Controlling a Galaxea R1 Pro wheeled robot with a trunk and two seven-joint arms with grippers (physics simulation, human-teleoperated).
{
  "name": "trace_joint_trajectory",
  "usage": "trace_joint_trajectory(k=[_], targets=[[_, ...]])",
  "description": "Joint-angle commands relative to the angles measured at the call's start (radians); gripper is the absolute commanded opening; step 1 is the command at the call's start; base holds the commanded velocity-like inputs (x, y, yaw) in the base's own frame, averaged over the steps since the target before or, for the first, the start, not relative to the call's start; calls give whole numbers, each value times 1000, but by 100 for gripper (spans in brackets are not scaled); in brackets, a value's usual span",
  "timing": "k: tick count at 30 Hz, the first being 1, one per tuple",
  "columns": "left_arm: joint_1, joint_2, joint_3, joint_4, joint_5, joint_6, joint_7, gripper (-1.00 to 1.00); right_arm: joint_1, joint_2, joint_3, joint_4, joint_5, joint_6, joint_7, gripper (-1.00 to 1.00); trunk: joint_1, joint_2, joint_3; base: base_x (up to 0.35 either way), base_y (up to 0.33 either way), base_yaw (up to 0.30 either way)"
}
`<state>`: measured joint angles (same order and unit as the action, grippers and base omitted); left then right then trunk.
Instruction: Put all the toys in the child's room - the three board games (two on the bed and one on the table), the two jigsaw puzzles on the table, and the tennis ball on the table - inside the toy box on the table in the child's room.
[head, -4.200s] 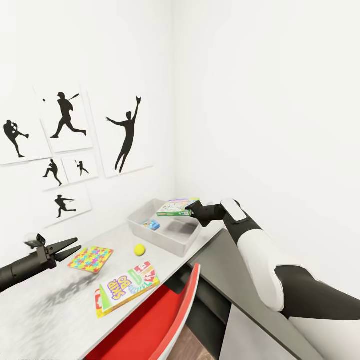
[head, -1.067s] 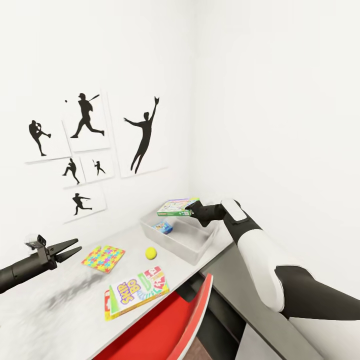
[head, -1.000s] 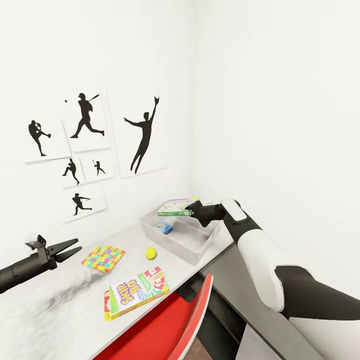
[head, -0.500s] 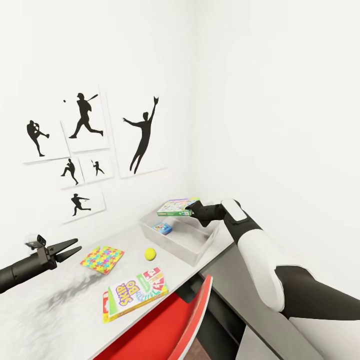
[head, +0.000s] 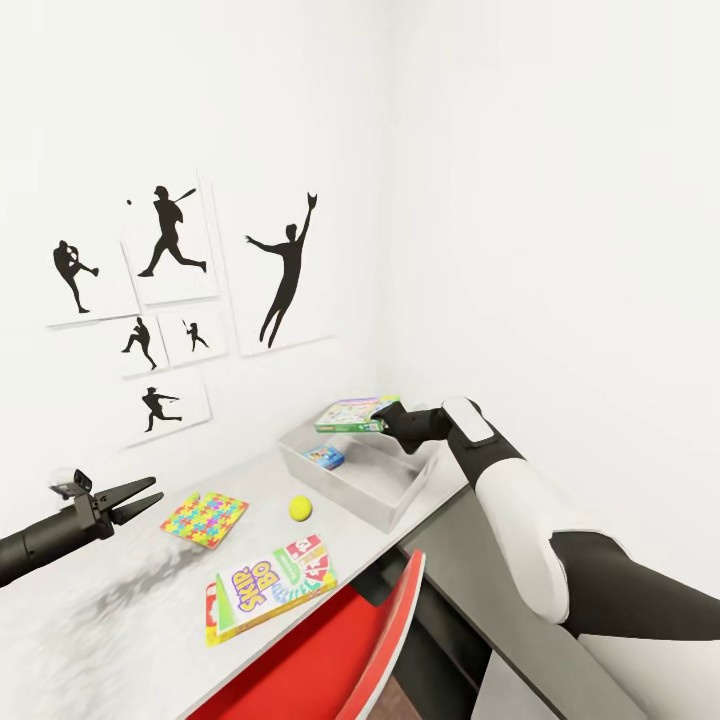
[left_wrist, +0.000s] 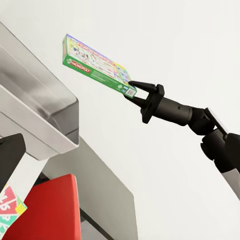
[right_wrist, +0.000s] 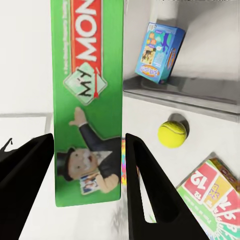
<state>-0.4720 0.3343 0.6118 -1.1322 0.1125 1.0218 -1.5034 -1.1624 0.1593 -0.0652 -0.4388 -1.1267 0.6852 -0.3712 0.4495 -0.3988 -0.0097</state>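
The right gripper (head: 380, 416) was clamped on one end of the Monopoly box (head: 347, 413), held level above the toy box (head: 400, 497). A stiff, light carton, it seemed likely to tilt from an end grip. The left gripper (head: 140, 497) hovered spread over the pale table (head: 120, 630), below the sports-silhouette pictures (head: 285, 270).
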Motion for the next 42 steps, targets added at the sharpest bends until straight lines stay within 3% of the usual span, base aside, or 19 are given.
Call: trace_joint_trajectory(k=[1,19,29,35,38,42], targets=[[0,0,0,0,-1,10,-4,100,-1,1,-7,-1,-8,2,-13,-100,0,-1,-1,0,0,0],[0,0,2,0,-1,9,-7,100,-2,-8,-5,4,-3,-36,-18,-100,0,-1,-1,0,0,0],[0,0,2,-1,-1,9,-8,100,-2,-41,-2,32,0,-41,-11,-100,0,-1,-1,0,0,0],[0,0,2,0,-1,9,-9,100,-2,-45,-3,52,136,-41,27,-100,0,-1,-1,0,0,0],[0,1,2,-1,-1,9,-9,100,-2,-45,-5,67,209,-46,131,-100,0,-1,-1,0,0,0],[0,1,2,0,-1,9,-10,100,-2,-46,-3,147,271,-100,261,-100,0,-1,-1,0,0,0]])
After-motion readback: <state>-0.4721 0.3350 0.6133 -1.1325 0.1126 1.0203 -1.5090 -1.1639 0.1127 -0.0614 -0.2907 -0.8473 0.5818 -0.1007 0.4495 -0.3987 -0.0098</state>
